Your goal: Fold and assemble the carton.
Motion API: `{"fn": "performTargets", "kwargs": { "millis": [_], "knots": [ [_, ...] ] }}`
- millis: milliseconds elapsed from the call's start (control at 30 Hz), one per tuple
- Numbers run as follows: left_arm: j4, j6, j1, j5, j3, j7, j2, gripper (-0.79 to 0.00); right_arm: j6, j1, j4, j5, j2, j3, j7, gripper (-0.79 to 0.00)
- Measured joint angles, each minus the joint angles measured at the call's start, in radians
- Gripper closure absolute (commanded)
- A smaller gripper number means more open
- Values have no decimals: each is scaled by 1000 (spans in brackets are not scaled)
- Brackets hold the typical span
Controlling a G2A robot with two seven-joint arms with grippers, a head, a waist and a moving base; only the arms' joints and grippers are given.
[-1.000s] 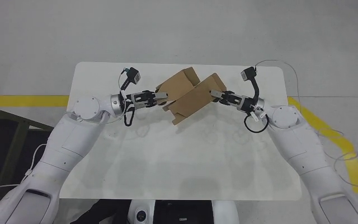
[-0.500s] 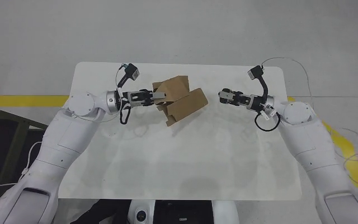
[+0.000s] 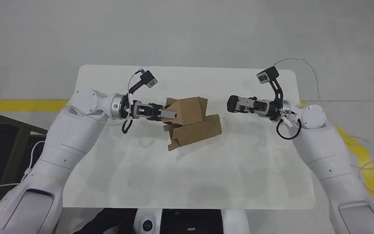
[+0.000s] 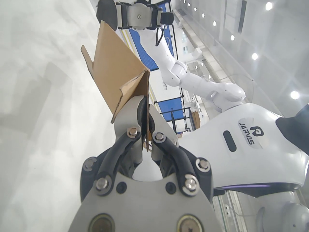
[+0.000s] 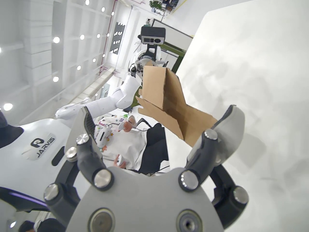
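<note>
From above, the half-folded carton [image 3: 190, 120] sat over the bench's [image 3: 175, 175] middle, nearer its far edge, with the left hand [image 3: 169, 112] at one end; that arm's wrist view made plain its fingers [image 4: 125, 114] clamped on a flap's edge. The right hand [image 5: 158, 114] gaped wide, apart from the carton, whose contact with the bench was unclear.

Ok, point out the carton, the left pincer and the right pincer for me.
carton [image 3: 188, 111], top view, on its upper brown panel.
left pincer [image 4: 144, 107], left wrist view, between the fingertips clamped on the carton's edge.
right pincer [image 3: 229, 104], top view, between its open fingertips, apart from the carton.
</note>
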Motion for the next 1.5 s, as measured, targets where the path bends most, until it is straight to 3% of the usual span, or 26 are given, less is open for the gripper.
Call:
{"fn": "performTargets", "kwargs": {
  "millis": [200, 633, 1100, 1500],
  "knots": [
    [-53, 4, -4, 34, 28, -4, 7, 0, 49, -11, -67, 110, -7, -13, 49, -785],
    [-53, -5, -4, 53, 66, 5, 35, 0, 120, -56, -157, 117, -13, -17, 120, -785],
    [-72, -7, -5, 15, 87, 7, 83, 0, 125, -89, -182, 101, -32, -46, 126, -785],
    [-94, -15, -15, -43, 112, 15, 92, 0, 100, -77, -150, 70, -44, -73, 100, -785]
  ]
}}
